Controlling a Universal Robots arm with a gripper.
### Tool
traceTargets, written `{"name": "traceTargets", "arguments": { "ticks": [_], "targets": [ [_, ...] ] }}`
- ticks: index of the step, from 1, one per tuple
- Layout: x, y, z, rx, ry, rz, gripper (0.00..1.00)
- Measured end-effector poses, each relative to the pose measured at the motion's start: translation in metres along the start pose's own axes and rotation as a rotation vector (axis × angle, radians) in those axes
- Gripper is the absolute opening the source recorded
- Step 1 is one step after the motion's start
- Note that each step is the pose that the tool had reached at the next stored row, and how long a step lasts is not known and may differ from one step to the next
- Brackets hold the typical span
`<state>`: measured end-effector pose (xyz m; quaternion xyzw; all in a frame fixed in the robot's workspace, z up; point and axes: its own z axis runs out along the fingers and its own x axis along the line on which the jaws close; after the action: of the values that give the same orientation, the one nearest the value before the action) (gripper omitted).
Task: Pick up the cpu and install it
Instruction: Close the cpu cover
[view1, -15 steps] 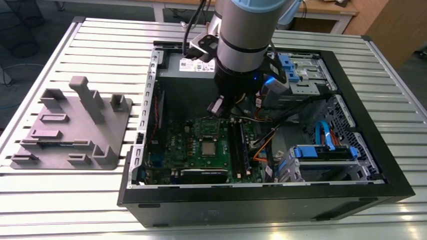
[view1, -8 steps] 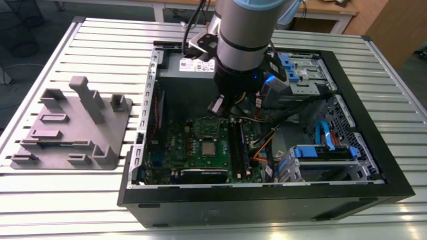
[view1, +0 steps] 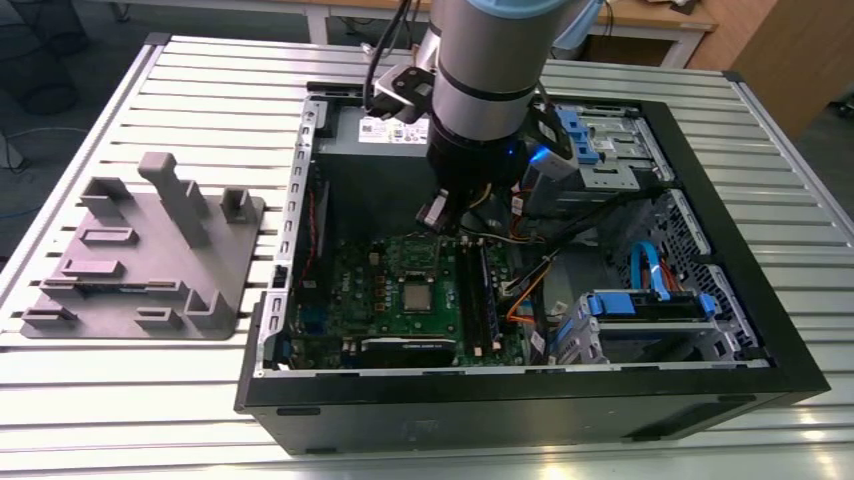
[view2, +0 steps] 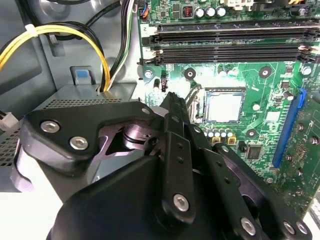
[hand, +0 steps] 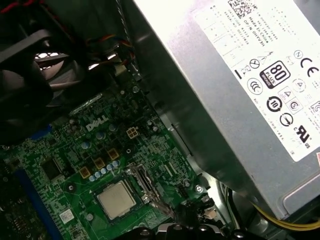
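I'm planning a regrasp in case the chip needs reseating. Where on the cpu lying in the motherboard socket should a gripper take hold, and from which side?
Probably by two opposite edges of the cpu, coming straight down from above. It lies flat on the motherboard, its smooth metal top offers no handle, and the socket frame closes it in, so a sideways approach looks blocked.

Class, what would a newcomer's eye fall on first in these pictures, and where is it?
The arm reaches down into an open computer case at the exterior view's centre, its gripper above the green motherboard. The silver cpu sits mid-board. A grey tray lies on the table at the exterior view's left.
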<state>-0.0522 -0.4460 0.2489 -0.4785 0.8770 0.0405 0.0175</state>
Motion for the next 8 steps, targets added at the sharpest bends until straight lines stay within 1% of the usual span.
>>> {"name": "traceTargets", "arguments": {
  "ticks": [8],
  "targets": [
    [0.0007, -0.0005, -0.0025, -0.0007, 0.0002, -0.008, 0.11]
  ]
}}
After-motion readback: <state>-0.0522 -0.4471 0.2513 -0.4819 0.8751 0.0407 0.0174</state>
